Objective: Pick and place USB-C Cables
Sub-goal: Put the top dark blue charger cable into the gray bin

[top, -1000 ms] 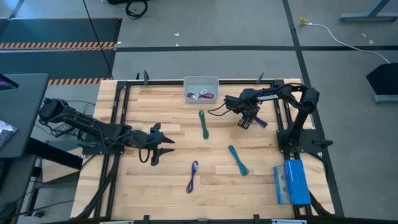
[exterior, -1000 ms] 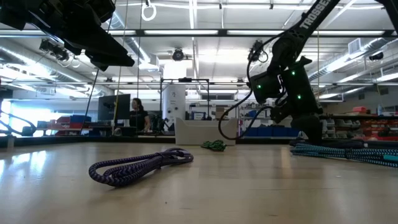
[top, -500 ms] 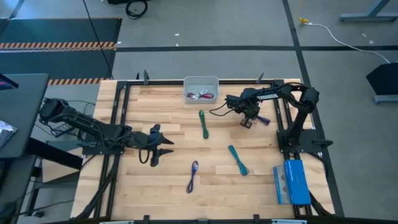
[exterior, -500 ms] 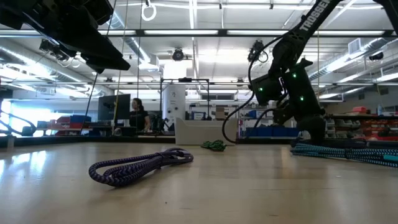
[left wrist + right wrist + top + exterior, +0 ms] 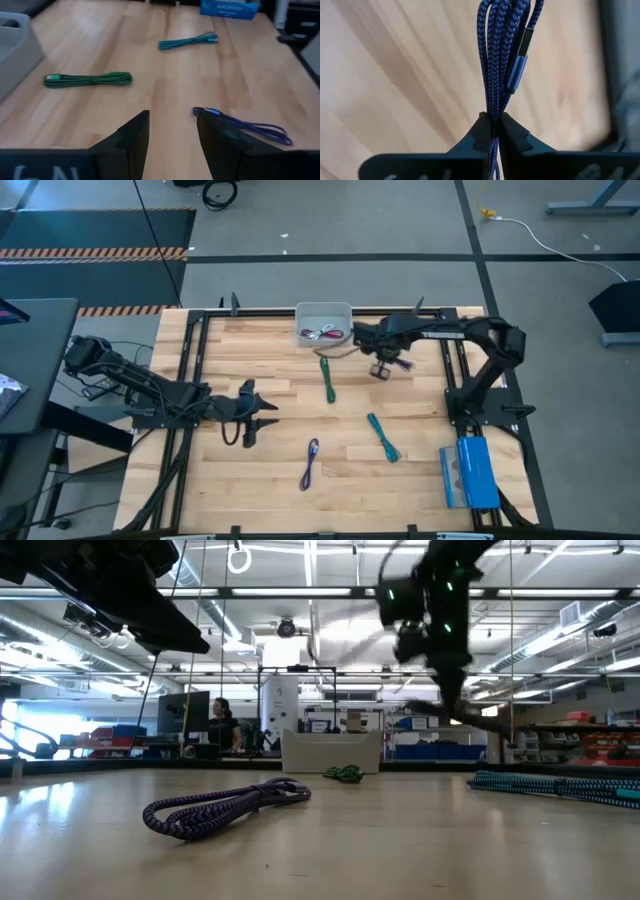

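My right gripper [image 5: 380, 368] hangs over the table's far side, just right of the grey bin [image 5: 323, 313], shut on a purple-blue USB-C cable bundle [image 5: 502, 55]. The bin holds magenta and white cables [image 5: 324, 333]. On the wood lie a green cable [image 5: 328, 380], a teal cable [image 5: 382, 437] and a second purple-blue cable [image 5: 309, 464]. My left gripper [image 5: 172, 135] stands open above the table's left side, near that second purple-blue cable [image 5: 245, 125], touching nothing. My right gripper pinches several strands of the braided bundle [image 5: 493, 117] between its two fingertips. A metal connector [image 5: 516, 72] lies along the strands beyond the tips. The fingers point down at the table. The bundle is lifted clear of the wood.
A blue box [image 5: 468, 472] lies at the near right corner by the right arm's base. Black frame rails [image 5: 195, 360] run along the table's sides. Bare wood shows between the cables. In the low view a person [image 5: 220, 722] sits far behind the table.
My right gripper has shut on the purple-blue cable at the far right, risen with it, and carried it toward the table's left, toward the bin. The cable is now lifted clear of the wood.
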Controlling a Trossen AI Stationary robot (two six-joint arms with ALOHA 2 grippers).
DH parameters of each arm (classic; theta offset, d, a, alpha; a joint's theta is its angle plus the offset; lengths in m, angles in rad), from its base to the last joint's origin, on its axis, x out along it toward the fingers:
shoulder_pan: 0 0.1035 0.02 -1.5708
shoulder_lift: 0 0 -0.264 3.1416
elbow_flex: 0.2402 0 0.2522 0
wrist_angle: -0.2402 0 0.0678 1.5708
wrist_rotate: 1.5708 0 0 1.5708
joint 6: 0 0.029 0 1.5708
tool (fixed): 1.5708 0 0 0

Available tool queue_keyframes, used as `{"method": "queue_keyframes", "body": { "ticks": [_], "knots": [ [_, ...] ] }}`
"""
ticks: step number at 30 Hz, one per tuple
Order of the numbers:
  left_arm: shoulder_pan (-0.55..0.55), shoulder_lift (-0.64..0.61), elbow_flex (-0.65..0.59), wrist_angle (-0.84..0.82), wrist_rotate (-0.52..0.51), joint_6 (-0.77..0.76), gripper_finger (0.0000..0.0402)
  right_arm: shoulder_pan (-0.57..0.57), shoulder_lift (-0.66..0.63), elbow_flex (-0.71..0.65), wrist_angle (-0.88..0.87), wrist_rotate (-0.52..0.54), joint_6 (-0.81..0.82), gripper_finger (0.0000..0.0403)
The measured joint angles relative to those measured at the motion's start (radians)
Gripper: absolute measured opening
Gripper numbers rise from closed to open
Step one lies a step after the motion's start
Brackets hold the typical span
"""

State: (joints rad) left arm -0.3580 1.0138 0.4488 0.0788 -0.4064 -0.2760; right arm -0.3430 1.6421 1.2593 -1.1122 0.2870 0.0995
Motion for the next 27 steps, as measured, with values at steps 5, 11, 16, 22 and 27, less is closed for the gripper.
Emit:
{"method": "queue_keyframes", "body": {
  "ticks": [5, 11, 16, 22, 27],
  "knots": [
    [0.001, 0.000, 0.000, 0.008, -0.020, 0.018, 0.0172, 0.019, 0.028, 0.216, 0.051, 0.025, -0.158, 0.0017],
    [0.001, 0.000, 0.000, 0.011, -0.020, 0.005, 0.0172, 0.021, 0.172, 0.470, 0.092, 0.086, -0.375, 0.0017],
    [0.001, 0.000, 0.000, 0.009, -0.019, -0.007, 0.0172, 0.002, 0.321, 0.655, 0.094, 0.079, -0.517, 0.0017],
    [0.000, 0.000, 0.000, 0.006, -0.020, -0.009, 0.0172, -0.036, 0.481, 0.807, 0.093, 0.054, -0.590, 0.0017],
    [0.000, 0.000, 0.000, 0.006, -0.019, -0.013, 0.0172, -0.062, 0.552, 0.841, 0.097, 0.006, -0.605, 0.0017]
  ]
}}
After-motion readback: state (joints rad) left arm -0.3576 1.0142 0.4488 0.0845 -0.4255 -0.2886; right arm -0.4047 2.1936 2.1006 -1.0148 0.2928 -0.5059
